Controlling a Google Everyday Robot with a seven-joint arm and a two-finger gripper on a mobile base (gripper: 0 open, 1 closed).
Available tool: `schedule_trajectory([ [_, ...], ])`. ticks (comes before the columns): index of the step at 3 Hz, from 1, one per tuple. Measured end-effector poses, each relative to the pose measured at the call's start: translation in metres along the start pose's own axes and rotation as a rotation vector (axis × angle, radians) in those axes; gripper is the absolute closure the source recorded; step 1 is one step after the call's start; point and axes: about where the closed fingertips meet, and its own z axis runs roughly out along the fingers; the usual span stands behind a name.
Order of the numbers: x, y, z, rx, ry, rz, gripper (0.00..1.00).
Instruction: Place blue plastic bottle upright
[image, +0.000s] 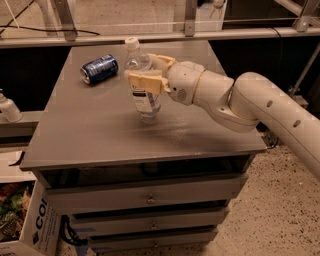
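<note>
The blue plastic bottle (143, 95) is clear with a white cap and a pale label. It is nearly upright near the middle of the grey cabinet top (90, 135), with its base at or just above the surface. My gripper (147, 75) reaches in from the right and is shut on the bottle's upper body, one tan finger (145, 81) in front and one behind.
A dark blue soda can (99, 68) lies on its side at the back left of the top. An opaque white bottle (7, 107) stands on a lower ledge at the far left. A cardboard box (30, 225) sits on the floor at lower left.
</note>
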Motion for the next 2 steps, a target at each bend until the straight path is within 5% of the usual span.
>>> schedule_trajectory([
  [2, 0.03, -0.003, -0.009, 0.042, 0.006, 0.09, 1.0],
])
